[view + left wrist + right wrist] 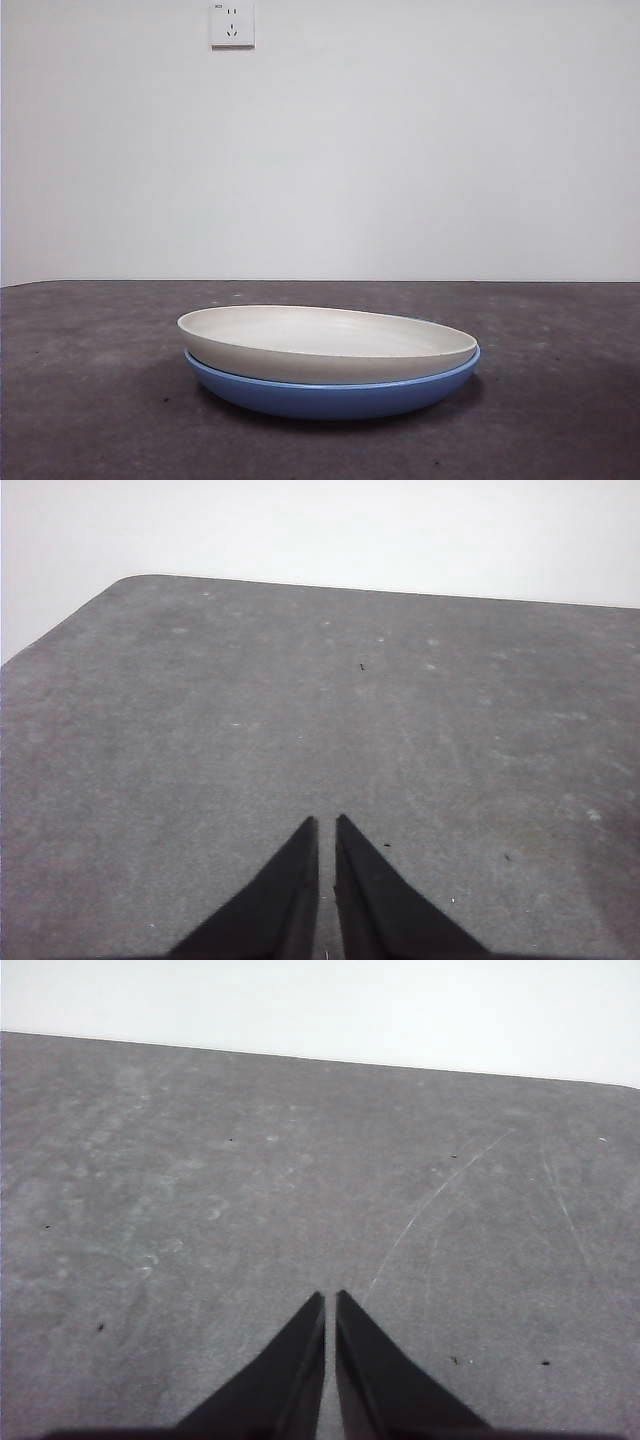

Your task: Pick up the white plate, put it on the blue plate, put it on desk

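Note:
In the front view the white plate (325, 342) sits nested on top of the blue plate (330, 397), and both rest on the dark grey desk (90, 400) near the middle. No arm shows in the front view. My left gripper (326, 825) is shut and empty over bare desk (200, 730). My right gripper (330, 1300) is shut and empty over bare desk (200, 1160). Neither wrist view shows the plates.
A white wall with a power socket (232, 24) stands behind the desk. The desk's far edge and a rounded corner (130, 580) show in the left wrist view.

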